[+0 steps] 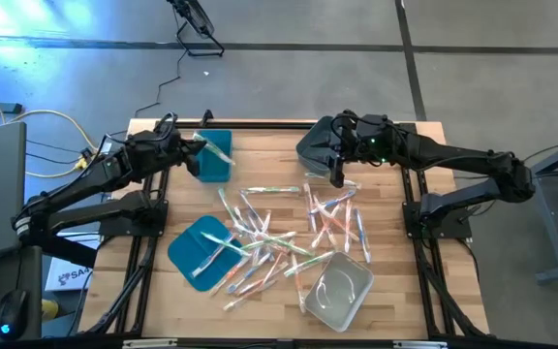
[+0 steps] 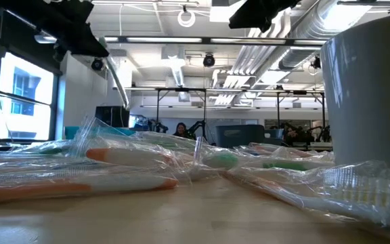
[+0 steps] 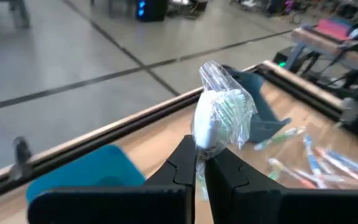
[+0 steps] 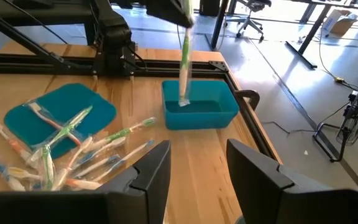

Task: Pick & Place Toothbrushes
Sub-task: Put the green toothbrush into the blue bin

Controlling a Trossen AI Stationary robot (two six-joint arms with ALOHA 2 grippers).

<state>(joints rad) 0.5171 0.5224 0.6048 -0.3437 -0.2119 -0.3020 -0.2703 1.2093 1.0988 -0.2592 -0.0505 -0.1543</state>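
Over the teal bin my left gripper pinches a wrapped green toothbrush, its lower end above the bin. My right gripper hangs spread near the grey bin. More toothbrushes lie scattered mid-table.

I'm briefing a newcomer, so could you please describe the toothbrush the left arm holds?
Find the teal bin at the table's far left. Above it, the left gripper holds a green wrapped toothbrush upright, its lower end hanging above the bin. The other toothbrushes lie flat mid-table.
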